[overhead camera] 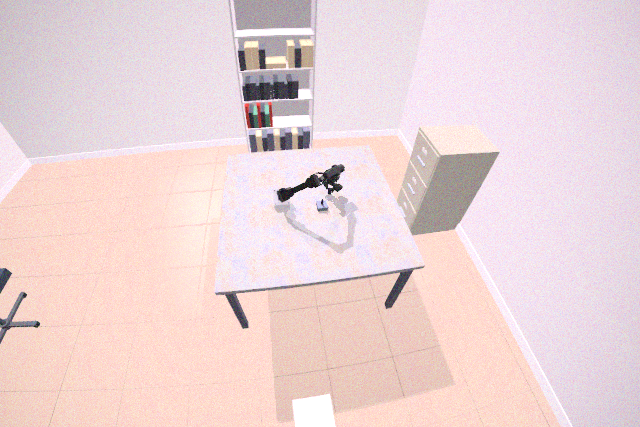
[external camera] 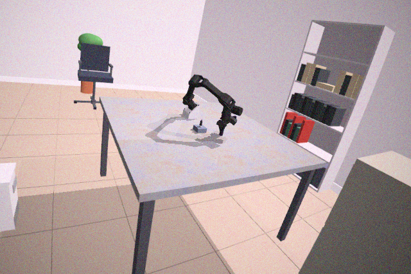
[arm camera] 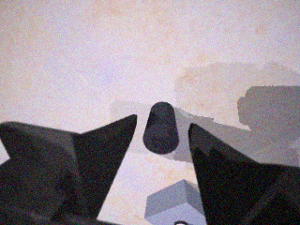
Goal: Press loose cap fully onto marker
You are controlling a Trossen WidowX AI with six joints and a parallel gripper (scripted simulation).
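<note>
The hand [overhead camera: 330, 191] [external camera: 221, 134] [arm camera: 162, 123] was spread, its 2 fingers on either side of the upright dark cap [arm camera: 161, 128], gripping nothing. The marker [overhead camera: 322, 201] [external camera: 200, 122] stood in the holder block [overhead camera: 322, 206] [external camera: 200, 128] [arm camera: 174, 204] on the bench [overhead camera: 268, 257] [external camera: 199, 168] [arm camera: 61, 56], near the cap.

The cap [arm camera: 161, 128] stood on the bench [overhead camera: 258, 251] [external camera: 216, 171] between the jaws' open tips [arm camera: 163, 126]; beside the jaws was the holder block [overhead camera: 322, 206] [external camera: 200, 128] [arm camera: 172, 206], the marker [overhead camera: 322, 201] [external camera: 200, 122] upright in it
</note>
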